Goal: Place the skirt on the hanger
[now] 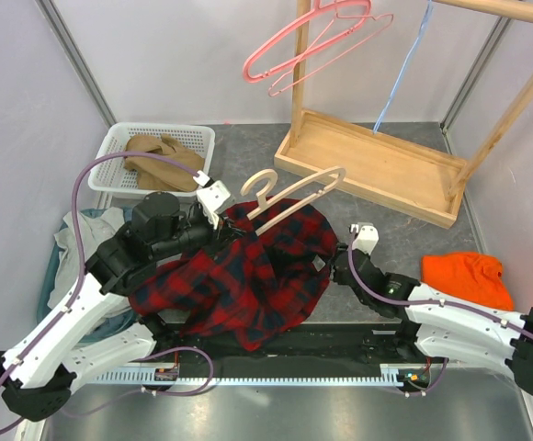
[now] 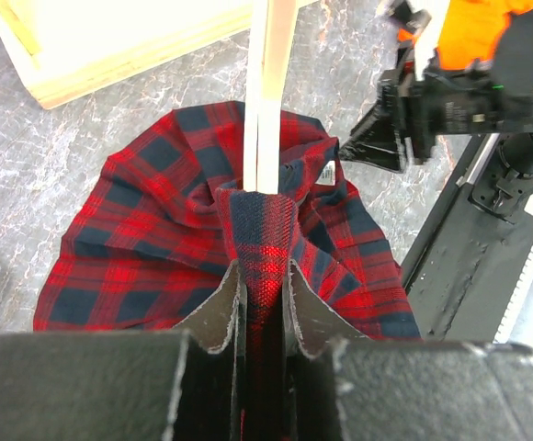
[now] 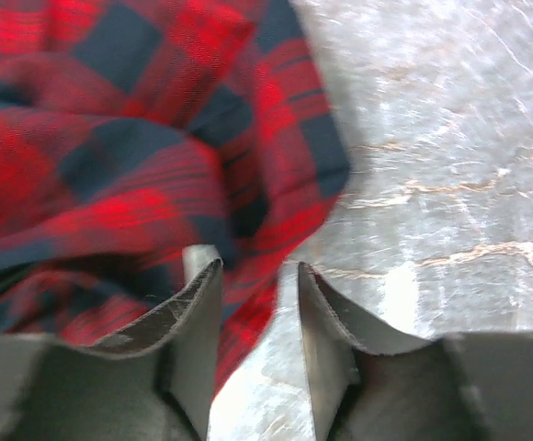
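Observation:
The tan-brown garment (image 1: 162, 160) lies bunched in the white basket (image 1: 110, 152) at the back left, apart from both grippers. The pink hanger (image 1: 314, 40) hangs from the rack at the top. My left gripper (image 1: 232, 228) (image 2: 265, 283) is shut on a fold of the red-black plaid skirt (image 1: 239, 271) (image 2: 156, 220), with the end of the pale wooden hanger (image 1: 294, 195) (image 2: 268, 101) tucked in it. My right gripper (image 1: 334, 265) (image 3: 259, 276) is open at the skirt's right edge (image 3: 110, 156), low over the table.
A wooden rack with a tray base (image 1: 377, 165) stands at the back right, with a light-blue hanger (image 1: 401, 73) on it. An orange garment (image 1: 469, 277) lies at the right. A grey garment (image 1: 72, 241) lies at the left under my left arm.

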Robot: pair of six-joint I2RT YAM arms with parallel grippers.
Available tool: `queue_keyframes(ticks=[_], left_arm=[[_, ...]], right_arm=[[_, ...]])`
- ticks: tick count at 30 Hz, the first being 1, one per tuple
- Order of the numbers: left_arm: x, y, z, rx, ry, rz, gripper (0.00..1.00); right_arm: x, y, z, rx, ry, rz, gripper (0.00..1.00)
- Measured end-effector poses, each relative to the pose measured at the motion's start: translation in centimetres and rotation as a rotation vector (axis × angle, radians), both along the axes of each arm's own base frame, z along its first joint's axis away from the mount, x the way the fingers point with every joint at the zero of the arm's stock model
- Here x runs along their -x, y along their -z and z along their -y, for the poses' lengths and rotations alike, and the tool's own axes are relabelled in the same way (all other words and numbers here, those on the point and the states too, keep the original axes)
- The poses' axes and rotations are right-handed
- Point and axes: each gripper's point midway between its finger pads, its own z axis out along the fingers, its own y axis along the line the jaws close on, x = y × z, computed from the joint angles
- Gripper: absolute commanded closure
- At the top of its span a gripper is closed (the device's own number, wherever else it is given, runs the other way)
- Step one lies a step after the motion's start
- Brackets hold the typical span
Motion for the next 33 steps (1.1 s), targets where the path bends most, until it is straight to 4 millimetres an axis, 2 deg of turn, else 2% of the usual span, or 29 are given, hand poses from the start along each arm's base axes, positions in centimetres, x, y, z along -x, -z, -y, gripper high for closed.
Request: queue_keyframes(ticks=[3,5,13,15,16,17,19,22,25,29,33], left_arm=[[0.1,-0.1,-0.1,0.006,0.001,0.005,0.98],[0.3,0.0,-0.1,0.012,-0.001,-0.002,0.98],[0.6,-0.4,-0.3,0.032,-0.007,-0.005,0.98],[0.7,-0.5,-0.4,0.036,-0.008,-0.003,0.98],[0.7,-0.5,-0.4,0.037,-0.007,-0.002,0.98],[0.7,-0.5,-0.4,0.038,-0.007,-0.002,0.98],[0.7,-0.6,-0.4,0.038,-0.007,-0.003,0.98],[0.8,-0.5,-0.4,0.039,-0.006,-0.003,0.98],[0.9,-0.2,-0.5,0.038,-0.004,-0.007,0.98],[1.3,0.2,-0.7,0.038,-0.001,-0.008,0.98],[1.6,0.2,-0.9,0.048,0.004,0.000,0.98]], right_arm=[[-0.5,1.6,0.7,-0.008,0.027,-0.003,0.59],[-1.0,1.6,0.2,-0.032,0.015,0.021,0.59],[-3.0,-1.5,-2.4,-0.137,-0.065,0.176,0.57],[-3.3,-2.0,-2.8,-0.149,-0.076,0.196,0.63],[-3.4,-2.1,-2.9,-0.150,-0.079,0.203,0.69],[-3.6,-2.0,-3.0,-0.150,-0.082,0.206,0.85],[-3.8,-1.5,-3.0,-0.134,-0.086,0.199,1.00],[-4.2,-0.8,-2.7,-0.122,-0.070,0.182,1.00],[-4.8,-1.1,-2.1,-0.119,-0.040,0.179,1.00],[-7.0,-3.2,-0.9,-0.126,0.026,0.198,1.00],[-9.8,-7.3,-0.3,-0.159,0.064,0.242,1.00]])
